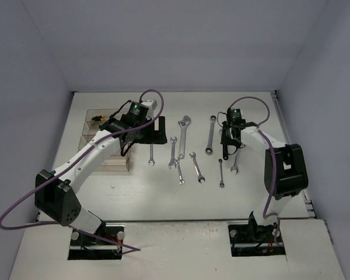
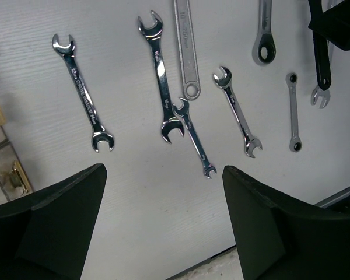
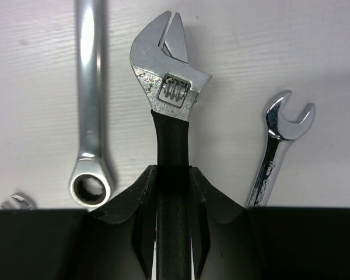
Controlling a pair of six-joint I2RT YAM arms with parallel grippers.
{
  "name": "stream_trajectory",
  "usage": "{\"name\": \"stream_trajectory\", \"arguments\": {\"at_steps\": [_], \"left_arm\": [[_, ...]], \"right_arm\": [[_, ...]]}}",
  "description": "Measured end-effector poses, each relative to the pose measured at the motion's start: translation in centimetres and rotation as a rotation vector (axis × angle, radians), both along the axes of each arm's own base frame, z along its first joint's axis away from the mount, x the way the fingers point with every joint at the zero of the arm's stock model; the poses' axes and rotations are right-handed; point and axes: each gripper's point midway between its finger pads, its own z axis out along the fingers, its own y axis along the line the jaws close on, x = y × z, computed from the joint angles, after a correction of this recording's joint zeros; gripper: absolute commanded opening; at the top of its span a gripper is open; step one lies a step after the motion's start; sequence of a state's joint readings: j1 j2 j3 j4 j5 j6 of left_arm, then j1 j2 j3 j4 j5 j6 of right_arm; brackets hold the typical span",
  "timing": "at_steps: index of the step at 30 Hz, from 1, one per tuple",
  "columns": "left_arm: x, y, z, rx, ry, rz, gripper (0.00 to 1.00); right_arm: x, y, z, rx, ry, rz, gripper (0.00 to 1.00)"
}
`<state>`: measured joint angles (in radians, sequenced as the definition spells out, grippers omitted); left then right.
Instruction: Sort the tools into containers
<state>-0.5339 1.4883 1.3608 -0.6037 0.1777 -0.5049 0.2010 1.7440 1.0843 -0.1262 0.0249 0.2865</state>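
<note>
Found right gripper (image 3: 173, 175) clamped on handle of black-handled silver adjustable wrench (image 3: 169, 87), head at 12 o'clock, likely for steady carry to clear plastic bins (image 1: 87, 125); found left gripper (image 2: 163, 175) released, empty.

Your left arm (image 1: 87, 157) runs from its base out to an elbow block on the left, then the forearm goes forward and right. The left gripper (image 1: 161, 130) points right, jaws spread wide, nothing between them. Your right arm (image 1: 261, 140) bends at an elbow out to the right, forearm angling left. The right gripper (image 3: 173, 175) is clamped on the black-handled wrench (image 3: 170, 87), one finger on each side of the handle.
</note>
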Motion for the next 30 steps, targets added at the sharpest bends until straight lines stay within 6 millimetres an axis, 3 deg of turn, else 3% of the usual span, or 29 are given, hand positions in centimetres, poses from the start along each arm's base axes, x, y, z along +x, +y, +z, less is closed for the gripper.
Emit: {"name": "stream_trajectory", "arguments": {"at_steps": [7,12,19,30], "left_arm": [[1.2,-2.2,0.7,-0.098,-0.012,-0.013,0.78],[1.8,-3.7,1.0,-0.181,-0.005,-0.006,0.78],[3.5,-6.4,1.9,-0.351,-0.019,0.026,0.78],[6.1,-9.0,-1.8,-0.470,0.086,0.125,0.78]], "right_arm": [[0.2,1.6,4.5,0.037,-0.109,0.071,0.00],[-0.3,3.6,4.9,0.037,-0.118,0.145,0.00],[-2.0,8.8,5.8,0.083,-0.146,0.299,0.00],[-3.0,13.9,7.3,0.181,-0.207,0.409,0.00]]}}
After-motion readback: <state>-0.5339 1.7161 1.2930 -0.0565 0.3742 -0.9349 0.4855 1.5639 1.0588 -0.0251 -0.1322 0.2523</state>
